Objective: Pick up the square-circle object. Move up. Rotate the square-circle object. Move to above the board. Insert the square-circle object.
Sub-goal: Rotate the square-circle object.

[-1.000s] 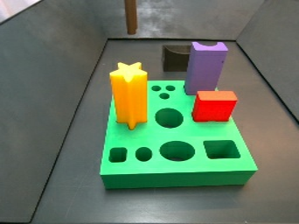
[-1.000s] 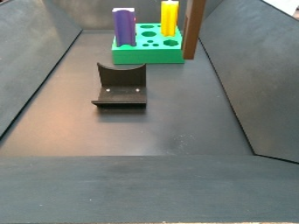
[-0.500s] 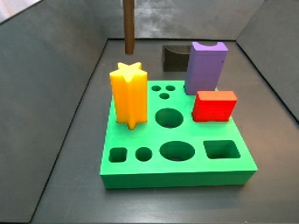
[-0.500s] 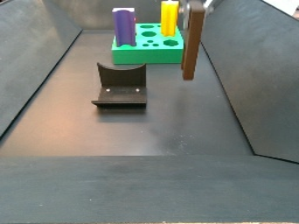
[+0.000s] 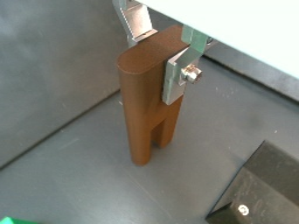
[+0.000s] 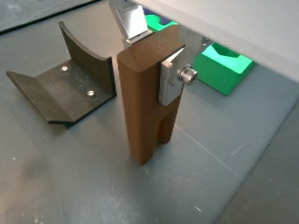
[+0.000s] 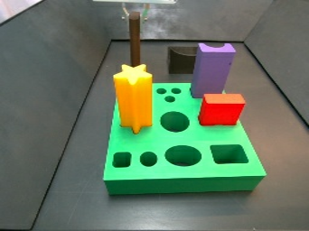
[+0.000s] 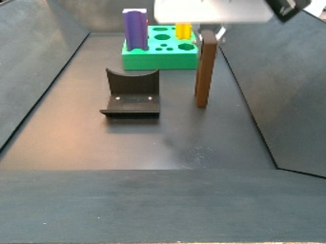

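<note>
Since the frame half a second ago I have come down: my gripper (image 8: 212, 30), which was out of sight above, now shows at the top of both side views, and the square-circle object (image 8: 203, 71) hangs lower, with its two legs close to the dark floor (image 8: 152, 143) or on it; I cannot tell which. Nearest to my wrist, both wrist views show my fingers (image 5: 181, 72) closed on the upper part of this brown piece (image 5: 149, 105), one silver plate flat against its side and the other behind it, so my hand is holding it. The piece stands upright, legs pointing down, with a narrow slot between them (image 6: 149, 109). Beside it on the floor is the fixture (image 6: 68, 77), apart from the piece. Farther away lies the board (image 8: 163, 50), bright green, and the piece is not above it but next to its edge. On the board stand a yellow star prism (image 7: 133, 97), a purple notched block (image 7: 214, 69) and a red rectangular block (image 7: 222, 109). In a side view the piece looks like a thin rod (image 7: 133, 42) behind the yellow prism.
</note>
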